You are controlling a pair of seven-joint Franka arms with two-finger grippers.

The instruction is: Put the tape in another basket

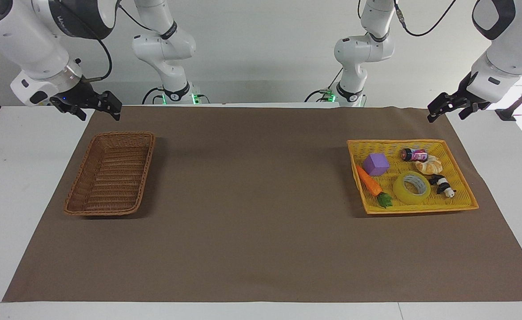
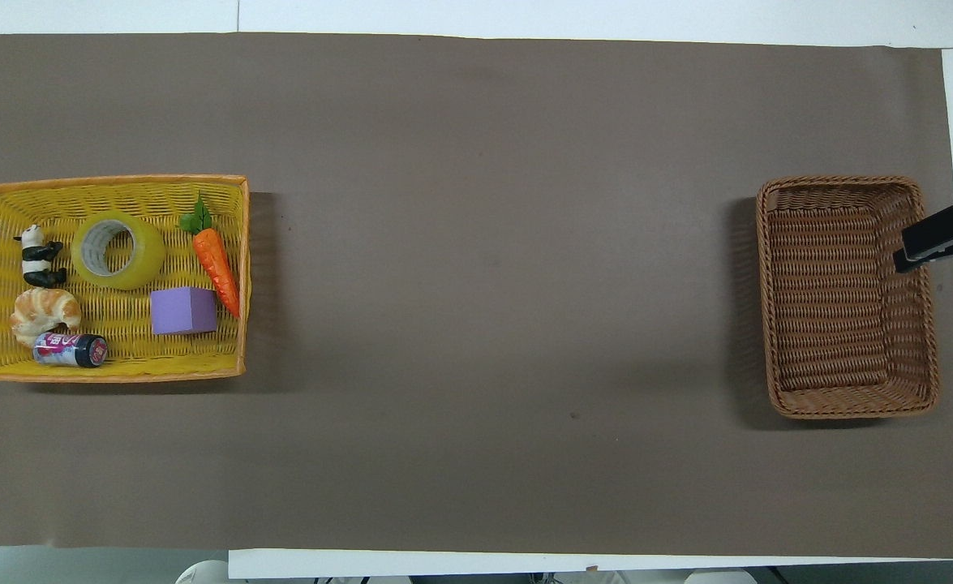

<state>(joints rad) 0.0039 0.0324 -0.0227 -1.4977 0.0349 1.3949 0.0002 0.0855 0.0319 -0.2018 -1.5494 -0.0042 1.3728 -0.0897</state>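
Observation:
The tape [image 1: 401, 190], a wide yellow translucent roll with a whitish-grey core, lies flat in the bright yellow tray [image 1: 420, 208] at the left arm's end of the table. It also shows in the overhead view [image 2: 148, 258]. The brown wicker basket [image 1: 147, 171] stands empty at the right arm's end; the overhead view [image 2: 845, 296] shows it too. My left gripper [image 1: 446, 113] hangs open and empty, raised by the yellow tray's outer edge. My right gripper [image 1: 97, 111] hangs open and empty, raised beside the brown basket's outer edge [image 2: 934, 243].
The yellow tray [image 2: 111, 180] also holds a purple cube [image 2: 184, 311], a toy carrot [image 2: 216, 261], a panda figure [image 2: 38, 258], a croissant [image 2: 45, 312] and a small can [image 2: 70, 349]. A brown mat [image 1: 252, 200] covers the table between the two containers.

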